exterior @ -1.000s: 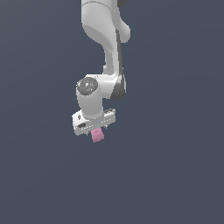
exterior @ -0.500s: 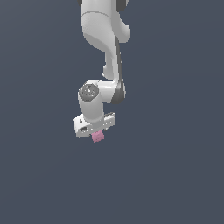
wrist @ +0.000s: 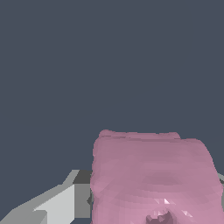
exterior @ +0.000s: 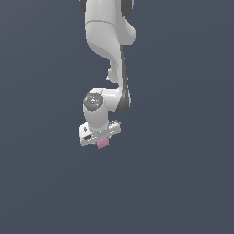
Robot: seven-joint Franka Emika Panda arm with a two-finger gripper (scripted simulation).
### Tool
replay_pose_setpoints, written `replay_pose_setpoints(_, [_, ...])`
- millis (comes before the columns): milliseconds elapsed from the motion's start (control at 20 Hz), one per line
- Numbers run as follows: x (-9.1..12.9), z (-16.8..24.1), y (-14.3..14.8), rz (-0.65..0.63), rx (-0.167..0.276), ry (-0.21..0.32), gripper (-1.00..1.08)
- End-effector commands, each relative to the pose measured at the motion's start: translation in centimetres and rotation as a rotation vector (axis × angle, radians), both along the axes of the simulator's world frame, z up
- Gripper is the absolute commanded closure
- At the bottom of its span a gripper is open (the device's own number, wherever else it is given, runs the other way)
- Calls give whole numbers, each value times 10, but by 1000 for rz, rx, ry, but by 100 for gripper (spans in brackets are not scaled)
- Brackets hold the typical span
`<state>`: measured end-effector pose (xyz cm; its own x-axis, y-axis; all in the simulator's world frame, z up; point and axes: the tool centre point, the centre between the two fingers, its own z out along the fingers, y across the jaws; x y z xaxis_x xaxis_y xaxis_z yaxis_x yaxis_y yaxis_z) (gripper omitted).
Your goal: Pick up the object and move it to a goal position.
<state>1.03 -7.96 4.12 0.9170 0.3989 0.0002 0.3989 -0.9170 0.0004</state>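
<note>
A plain, flat dark grey-blue ground (exterior: 183,183) fills the whole frame from edge to edge, with no seam, edge or marking showing.

Exterior view: distant, facing the white arm (exterior: 107,68) against plain dark grey ground. Wrist view: very close, looking along the gripper (wrist: 144,201) onto the pink block (wrist: 153,175). Shared: block (exterior: 103,143) and gripper (exterior: 101,139).
</note>
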Motion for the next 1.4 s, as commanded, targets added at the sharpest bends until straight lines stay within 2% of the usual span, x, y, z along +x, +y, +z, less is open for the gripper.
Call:
replay_pose_setpoints(0, [0,-1,0,1,0,0,108])
replay_pose_setpoints(450, [1,1,0,1,0,-1,108])
replay_pose_setpoints(700, [2,17,-2,1,0,-1,108])
replay_pose_setpoints(1000, [6,56,-9,1,0,-1,108])
replay_pose_setpoints(1350, [14,127,-21,2,1,0,108])
